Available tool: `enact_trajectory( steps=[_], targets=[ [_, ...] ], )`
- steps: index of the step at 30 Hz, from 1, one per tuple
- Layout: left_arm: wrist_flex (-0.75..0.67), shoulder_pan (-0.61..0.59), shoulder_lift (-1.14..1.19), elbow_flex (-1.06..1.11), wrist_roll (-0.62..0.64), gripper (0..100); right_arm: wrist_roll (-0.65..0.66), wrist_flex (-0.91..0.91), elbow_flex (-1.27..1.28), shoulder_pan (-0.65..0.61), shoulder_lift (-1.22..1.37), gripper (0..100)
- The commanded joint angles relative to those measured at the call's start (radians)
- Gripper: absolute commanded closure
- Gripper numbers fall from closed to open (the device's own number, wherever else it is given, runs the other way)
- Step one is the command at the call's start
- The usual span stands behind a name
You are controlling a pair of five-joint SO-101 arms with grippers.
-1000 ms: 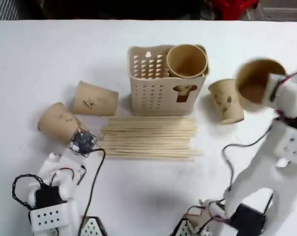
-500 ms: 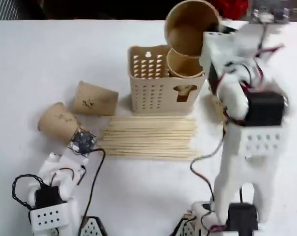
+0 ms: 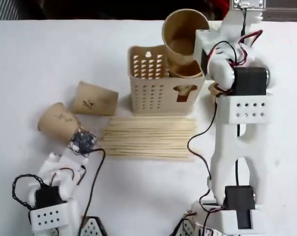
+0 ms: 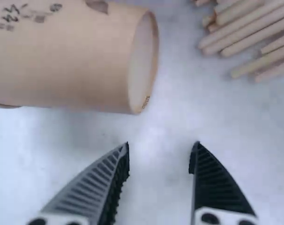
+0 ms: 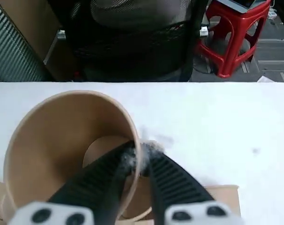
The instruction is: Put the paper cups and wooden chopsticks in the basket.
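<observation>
One cup (image 3: 184, 30) pinched at the rim in my right tool (image 5: 139, 159), tilted above the basket (image 3: 153, 93), over a nested cup (image 3: 188, 72) inside it. Chopsticks (image 3: 148, 137) piled on the table (image 3: 50, 54), just beside the basket. My left tool (image 4: 158, 164) gapes, low near a lying cup (image 4: 76, 56).

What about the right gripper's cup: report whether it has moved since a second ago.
Yes. The held cup swung from right of the basket to above its right side.
</observation>
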Motion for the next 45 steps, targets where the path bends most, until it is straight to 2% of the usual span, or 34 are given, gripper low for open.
enact_trajectory(
  steps=[1, 10, 17, 21, 24, 27, 32, 36, 45],
  targets=[
    [0.008, -0.007, 0.002, -0.003, -0.011, 79, -0.003, 0.012, -0.028, 0.024, -0.005, 98.1],
    [0.008, -0.007, 0.002, -0.003, -0.011, 79, -0.002, 0.054, -0.026, 0.03, -0.005, 97.2],
    [0.008, -0.007, 0.002, -0.003, -0.011, 79, -0.002, 0.087, -0.026, 0.03, -0.008, 79.3],
    [0.008, -0.007, 0.002, -0.003, -0.011, 79, -0.002, 0.071, -0.038, 0.038, -0.016, 76.9],
    [0.008, -0.007, 0.002, -0.003, -0.011, 79, -0.002, 0.061, -0.078, 0.099, -0.022, 76.9],
    [0.008, -0.007, 0.002, -0.003, -0.011, 79, -0.005, 0.041, -0.103, 0.217, 0.001, 76.9],
    [0.008, -0.007, 0.002, -0.003, -0.011, 79, -0.011, 0.024, -0.114, 0.308, 0.193, 79.1],
    [0.008, -0.007, 0.002, -0.003, -0.011, 79, -0.012, -0.001, -0.181, 0.311, 0.39, 86.3],
    [0.008, -0.007, 0.002, -0.003, -0.011, 79, -0.014, 0.025, -0.493, 0.302, 0.769, 86.4]
  ],
)
